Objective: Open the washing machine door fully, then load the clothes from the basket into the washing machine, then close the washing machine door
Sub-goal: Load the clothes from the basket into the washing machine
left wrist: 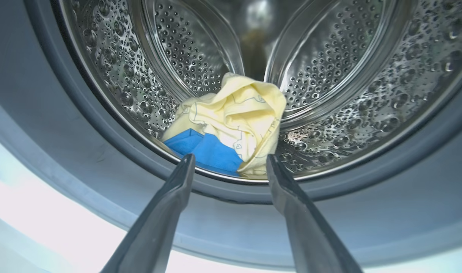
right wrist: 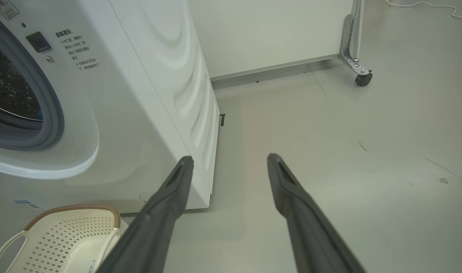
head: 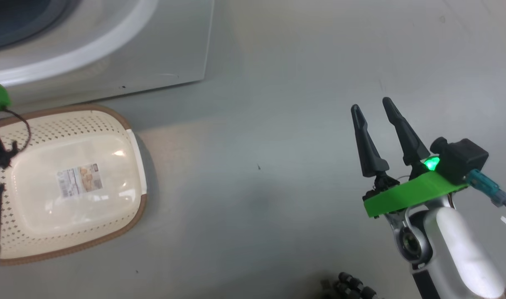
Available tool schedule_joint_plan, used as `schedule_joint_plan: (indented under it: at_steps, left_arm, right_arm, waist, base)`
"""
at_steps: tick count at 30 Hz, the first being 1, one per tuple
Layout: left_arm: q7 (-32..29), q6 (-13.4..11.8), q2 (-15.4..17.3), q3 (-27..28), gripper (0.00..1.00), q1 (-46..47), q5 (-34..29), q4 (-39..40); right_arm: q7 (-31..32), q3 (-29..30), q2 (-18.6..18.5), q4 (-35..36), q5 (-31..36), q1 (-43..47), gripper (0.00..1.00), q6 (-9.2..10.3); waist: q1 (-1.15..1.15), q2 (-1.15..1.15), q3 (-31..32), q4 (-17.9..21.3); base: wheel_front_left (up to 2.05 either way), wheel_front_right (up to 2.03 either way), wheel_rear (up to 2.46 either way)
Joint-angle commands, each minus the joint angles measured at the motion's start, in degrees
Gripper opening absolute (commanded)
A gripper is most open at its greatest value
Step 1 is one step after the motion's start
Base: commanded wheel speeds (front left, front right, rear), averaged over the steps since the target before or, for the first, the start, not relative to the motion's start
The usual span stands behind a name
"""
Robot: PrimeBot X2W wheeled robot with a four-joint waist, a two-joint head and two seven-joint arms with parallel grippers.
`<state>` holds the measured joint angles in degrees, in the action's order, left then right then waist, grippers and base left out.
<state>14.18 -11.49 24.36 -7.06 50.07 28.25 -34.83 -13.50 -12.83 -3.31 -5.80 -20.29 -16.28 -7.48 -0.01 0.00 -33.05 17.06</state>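
The left pincer (left wrist: 230,159) is hanging with its fingers spread wide and gripping nothing. It is pointing into the washing machine (right wrist: 140,98), where the clothes (left wrist: 234,113) are lying in the steel drum (left wrist: 329,76) just inside its front lip, blue patch nearest the grey gasket (left wrist: 102,151). The right pincer (head: 371,106) is likewise standing open and empty over the floor (head: 257,166), well apart from the basket (head: 70,124), which is sitting empty near the machine's front. Loading is looking finished, so the step in hand is probably backing the left arm out. That calls for drawing straight back along the fingers' line, clear of cloth and gasket (a nudge deeper first might be wise, the bundle sitting so close to the lip). The head view is cutting the left arm off at its edge, and how the washing machine door is standing I cannot tell.
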Motion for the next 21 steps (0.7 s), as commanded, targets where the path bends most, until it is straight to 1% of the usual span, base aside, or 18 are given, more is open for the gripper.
schedule_joint_plan:
  at_steps: [1, 7, 8, 12, 17, 21]
  left_arm:
    - [0.54, -0.9, 1.77, 2.04, 1.0, -1.89, -0.97, 3.46]
    - [0.79, -5.95, -3.96, 2.95, 1.0, -16.92, -5.61, 18.5]
    - [0.8, -6.8, -6.1, 3.05, 1.0, -21.45, -6.55, 22.47]
    - [0.81, -7.43, -9.51, 2.89, 1.0, -29.47, -8.81, 28.41]
    - [0.81, -7.68, -13.11, 3.25, 1.0, -38.29, -10.46, 32.25]
    - [0.81, -6.62, -14.87, 2.56, 1.0, -43.66, -11.15, 33.18]
  right_arm:
    - [0.47, -0.16, -0.99, 2.05, 0.49, 1.87, 1.0, -0.01]
    - [2.83, 1.8, -1.22, 4.13, 2.05, 4.46, 1.0, -0.01]
    - [3.64, 2.22, -1.37, 4.69, 2.56, 5.11, 1.0, -0.01]
    - [4.83, 3.25, -1.69, 5.49, 3.29, 6.37, 1.0, -0.01]
    - [6.24, 4.5, -1.76, 5.98, 4.14, 8.55, 1.0, -0.01]
    - [7.43, 5.39, -1.9, 6.55, 4.86, 10.45, 1.0, -0.01]
  waist:
    - [0.01, 0.0, 2.91, -1.8]
    - [0.01, 0.0, 7.4, -3.82]
    - [0.01, 0.0, 8.74, -4.41]
    - [0.01, 0.0, 11.49, -5.83]
    - [0.01, 0.0, 15.66, -7.67]
    - [0.01, 0.0, 18.8, -9.34]
  base:
    - [0.0, 0.0, 0.0]
    - [0.0, 0.0, 0.0]
    - [0.0, 0.0, 0.0]
    - [0.0, 0.0, 0.0]
    - [0.0, 0.0, 0.0]
    - [0.0, 0.0, 0.0]
